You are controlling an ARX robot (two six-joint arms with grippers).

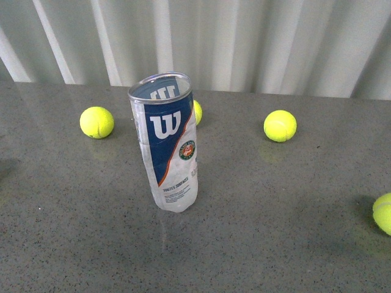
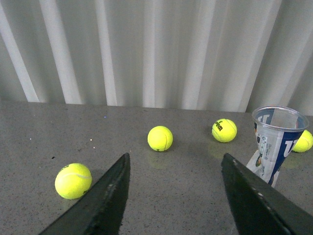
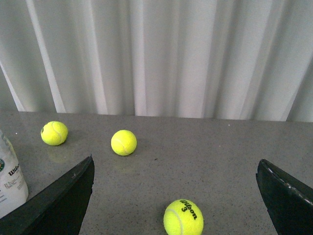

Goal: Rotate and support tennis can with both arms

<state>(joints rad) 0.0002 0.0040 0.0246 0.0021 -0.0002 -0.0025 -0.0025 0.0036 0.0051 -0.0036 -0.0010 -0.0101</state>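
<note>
Clear plastic, blue-and-white label: the tennis can (image 1: 166,143) stands upright and open-mouthed near the middle of the grey speckled tabletop (image 1: 73,232), silver rim up, the W logo and round emblem facing the robot; no balls can be seen inside it. Yellow-green tennis balls lie loose around it: one to its left (image 1: 96,122), one partly hidden just behind it (image 1: 197,112), one to its right (image 1: 280,126), one at the far right edge of the front view (image 1: 383,213). White corrugated wall (image 1: 244,43) behind. Neither arm appears in the front view. Left gripper (image 2: 176,196): jaws spread wide, nothing between them, can off to one side of its wrist view and well apart. Right gripper (image 3: 176,196): jaws likewise spread, empty, a ball marked 3 (image 3: 183,217) lying ahead between them, only a sliver of the can at the frame edge. Step in hand, by my reading: the approach, no contact made yet. Next move likely calls for both arms to close in on the can from opposite sides, one taking the wall or rim to turn it, the other steadying it, with a light squeeze since the thin tube looks easy to dent or tip.
</note>
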